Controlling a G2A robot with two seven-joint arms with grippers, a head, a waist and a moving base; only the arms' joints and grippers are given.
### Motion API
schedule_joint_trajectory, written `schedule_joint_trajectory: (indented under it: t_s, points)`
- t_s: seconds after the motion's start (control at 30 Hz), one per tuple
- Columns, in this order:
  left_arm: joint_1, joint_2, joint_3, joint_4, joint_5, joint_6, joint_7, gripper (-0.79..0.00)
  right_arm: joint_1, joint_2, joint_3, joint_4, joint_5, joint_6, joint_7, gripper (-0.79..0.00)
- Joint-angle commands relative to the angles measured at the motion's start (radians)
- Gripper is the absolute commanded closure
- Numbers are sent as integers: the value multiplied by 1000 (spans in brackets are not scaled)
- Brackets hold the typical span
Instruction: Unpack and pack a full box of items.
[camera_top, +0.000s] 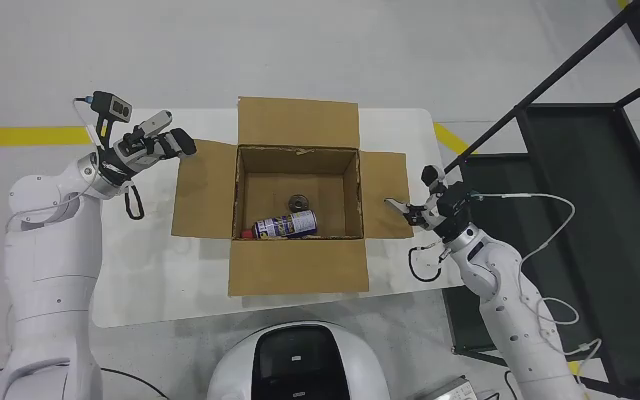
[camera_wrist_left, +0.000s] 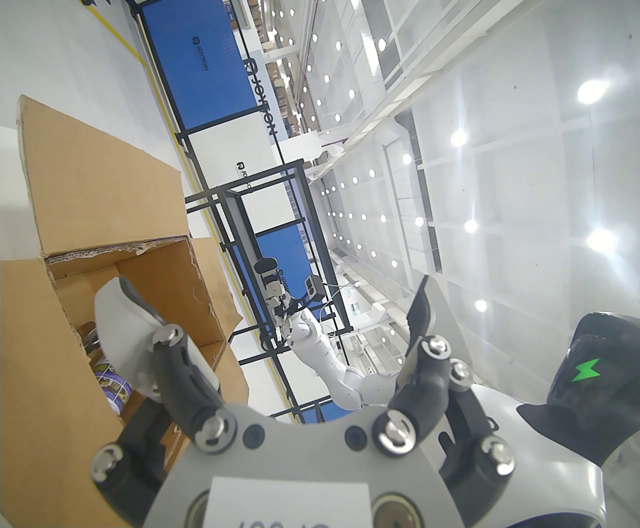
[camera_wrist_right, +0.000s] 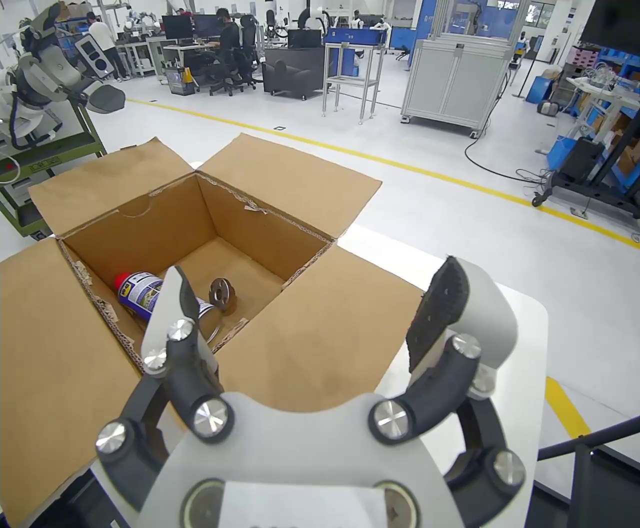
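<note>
Lying open at the middle of the white table (camera_top: 150, 275), the cardboard box (camera_top: 300, 120) had all four flaps folded outward, the far flap reaching the table's far edge and the near flap its near edge. Inside, a spray can (camera_top: 285, 226) with a red cap lay on its side along the box's near wall, cap toward the table's left edge. A small round metal part (camera_top: 298, 204) sat on the box floor just beside the can, nearer the middle.

The left gripper (camera_wrist_left: 270, 295) hung above the table's left portion, close to the far-left corner and just outside the box's left flap, with its jaws spread wide and nothing between them. The right gripper (camera_wrist_right: 312, 287) hovered over the box's right flap, near the table's right edge, jaws likewise spread apart and empty. Neither gripper touched the box or its contents.

A black metal frame (camera_top: 560, 85) stood on the floor beyond the table's right edge.
</note>
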Motion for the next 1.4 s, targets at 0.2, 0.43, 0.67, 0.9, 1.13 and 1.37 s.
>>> schedule_joint_trajectory:
  t_s: [0.2, 0.43, 0.67, 0.9, 1.13, 1.37]
  points:
    - [0, 0, 0, 0, 0, 0, 0, -785, 44, 5, -21, -46, -56, 17, 205, -785]
    - [0, 0, 0, 0, 0, 0, 0, -785, 169, 0, -135, -147, -25, -31, 515, -785]
    - [0, 0, 0, 0, 0, 0, 0, -785, 228, -9, -203, -122, 57, -11, 647, -785]
    - [0, 0, 0, 0, 0, 0, 0, -785, 228, -9, -203, -122, 57, -11, 647, -785]
    - [0, 0, 0, 0, 0, 0, 0, -785, 226, -9, -208, -122, 49, -2, 650, -785]
    - [0, 0, 0, 0, 0, 0, 0, -785, 391, -31, -370, -98, 51, 1, 850, -785]
